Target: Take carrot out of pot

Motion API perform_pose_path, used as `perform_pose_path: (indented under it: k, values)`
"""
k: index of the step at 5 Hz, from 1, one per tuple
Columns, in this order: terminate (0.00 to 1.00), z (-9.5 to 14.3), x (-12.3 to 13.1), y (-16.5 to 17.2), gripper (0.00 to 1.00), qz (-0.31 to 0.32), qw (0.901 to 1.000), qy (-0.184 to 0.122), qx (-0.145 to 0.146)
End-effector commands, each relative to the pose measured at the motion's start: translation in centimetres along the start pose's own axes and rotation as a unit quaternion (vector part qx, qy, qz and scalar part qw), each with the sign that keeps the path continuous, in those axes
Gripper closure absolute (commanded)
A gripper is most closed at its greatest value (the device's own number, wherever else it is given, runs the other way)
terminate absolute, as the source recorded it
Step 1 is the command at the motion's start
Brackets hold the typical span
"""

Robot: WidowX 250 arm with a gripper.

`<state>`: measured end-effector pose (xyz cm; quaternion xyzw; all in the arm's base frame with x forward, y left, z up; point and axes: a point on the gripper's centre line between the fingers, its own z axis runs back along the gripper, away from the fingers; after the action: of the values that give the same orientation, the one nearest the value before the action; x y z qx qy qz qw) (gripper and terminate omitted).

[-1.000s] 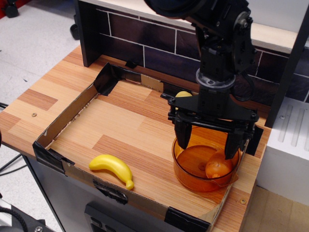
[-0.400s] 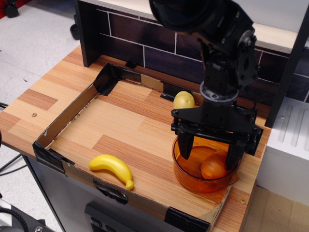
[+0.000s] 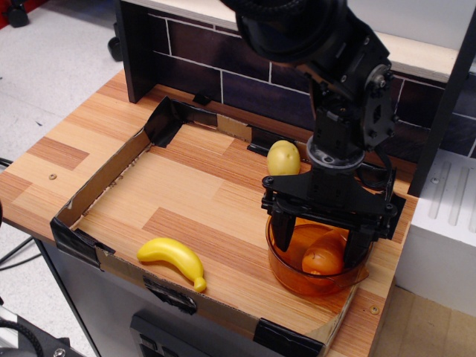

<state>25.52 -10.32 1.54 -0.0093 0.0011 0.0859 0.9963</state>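
Since 1.0 s ago, tool (image 3: 321, 242) has dropped lower over the pot and the carrot has shifted toward pot centre; potato, prev. half hidden behind the arm, now shows in full.

Tool: jaws spread wide, both fingers (image 3: 280, 232) dipping past the rim into the pot (image 3: 286, 269). No contact w/ carrot visible; nothing held.

Carrot (image 3: 323, 258): lies inside pot, on its floor, between the two fingers, just below tool midpoint, approx. 6 o'clock from it. Nearer the right-side finger than the left-side one in this view. Long axis hard to read through amber wall; appears to run roughly 8-to-2 o'clock, i.e. slanted to the line between the fingers. Judgement: closing the jaws looks set to catch it, but off-centre lie may push it toward one wall first.

Pot sits at 4 o'clock corner of counter (image 3: 186, 186), inside the low cardboard border. Potato (image 3: 283, 157) stands just beyond pot at 11 o'clock, apart from tool. Banana (image 3: 173, 258) lies well apart at 9 o'clock, near front edge.
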Motion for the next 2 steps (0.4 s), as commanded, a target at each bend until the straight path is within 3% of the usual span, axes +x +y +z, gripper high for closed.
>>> perform_pose_path:
  k: [1,2]
  values:
    - [0.00,-0.05,0.38,-0.38,1.00,0.001,1.0000,-0.006,0.000]
    - [0.00,-0.13,0.46,-0.33,1.00,0.005,1.0000,-0.004,-0.002]
